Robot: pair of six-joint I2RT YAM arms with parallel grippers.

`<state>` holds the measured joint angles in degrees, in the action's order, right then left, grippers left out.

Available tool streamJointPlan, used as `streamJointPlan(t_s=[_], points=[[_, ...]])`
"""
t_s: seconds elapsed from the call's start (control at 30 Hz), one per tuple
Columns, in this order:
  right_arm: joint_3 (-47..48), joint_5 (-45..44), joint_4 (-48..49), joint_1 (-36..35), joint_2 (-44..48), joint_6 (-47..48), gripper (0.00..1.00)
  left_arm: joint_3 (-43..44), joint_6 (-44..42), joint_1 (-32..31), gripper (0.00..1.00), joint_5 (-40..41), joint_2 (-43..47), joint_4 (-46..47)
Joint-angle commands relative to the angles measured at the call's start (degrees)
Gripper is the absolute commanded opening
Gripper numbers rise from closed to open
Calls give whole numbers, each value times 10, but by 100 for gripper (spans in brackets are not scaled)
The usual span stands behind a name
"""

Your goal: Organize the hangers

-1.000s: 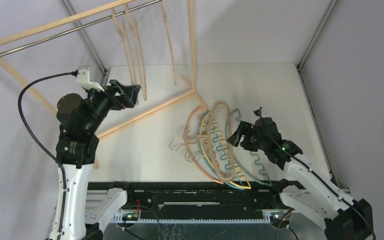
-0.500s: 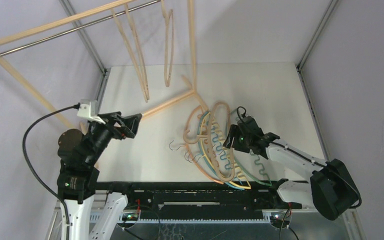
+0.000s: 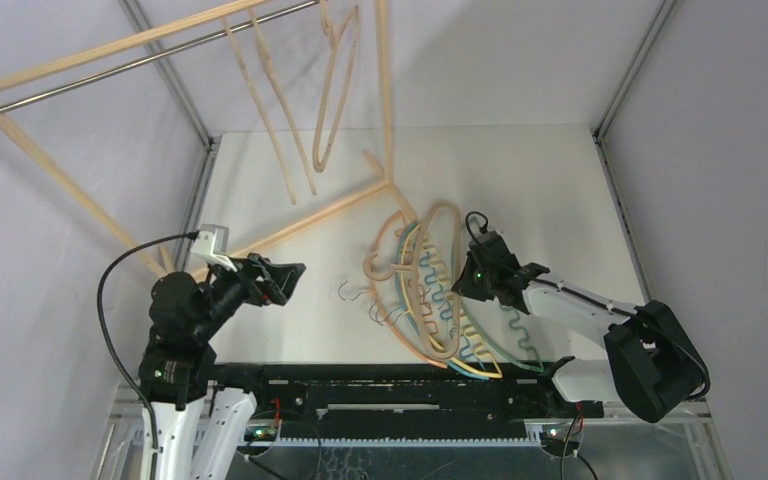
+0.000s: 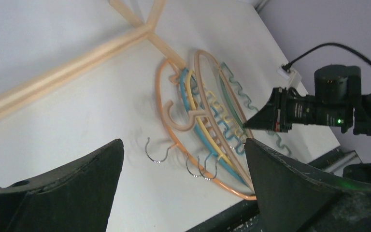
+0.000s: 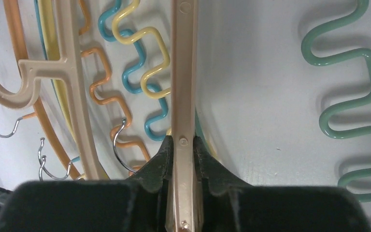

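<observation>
Several hangers (image 3: 422,290) lie overlapped on the white bench (image 3: 560,180). The thin orange, teal, yellow and green ones have wavy bars and small metal hooks, and the curved beige ones are broader. The right gripper (image 5: 183,145) is clamped on the flat, smooth bar of one beige hanger (image 5: 183,58). The left gripper (image 4: 183,145) gapes wide, holding nothing.

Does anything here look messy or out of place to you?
Yes. Most hangers lie in a tangled heap on the table, wavy bars and hooks overlapping. Only a few wooden ones hang from the rail, tilted at different angles.
</observation>
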<state>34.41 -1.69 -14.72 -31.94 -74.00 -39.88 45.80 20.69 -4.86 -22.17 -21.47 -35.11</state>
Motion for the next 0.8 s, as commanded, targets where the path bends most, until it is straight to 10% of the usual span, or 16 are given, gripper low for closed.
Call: streamJointPlan(t_s=[0.0, 0.5, 0.77], points=[[7, -18, 16, -1, 34, 1, 10, -44, 29, -2, 100, -62, 10, 28], [7, 36, 36, -3, 198, -38, 0, -172, 130, -19, 99, -163, 32, 197], [54, 15, 101, -65, 123, -81, 0, -230, 175, -168, 99, -67, 18, 325]])
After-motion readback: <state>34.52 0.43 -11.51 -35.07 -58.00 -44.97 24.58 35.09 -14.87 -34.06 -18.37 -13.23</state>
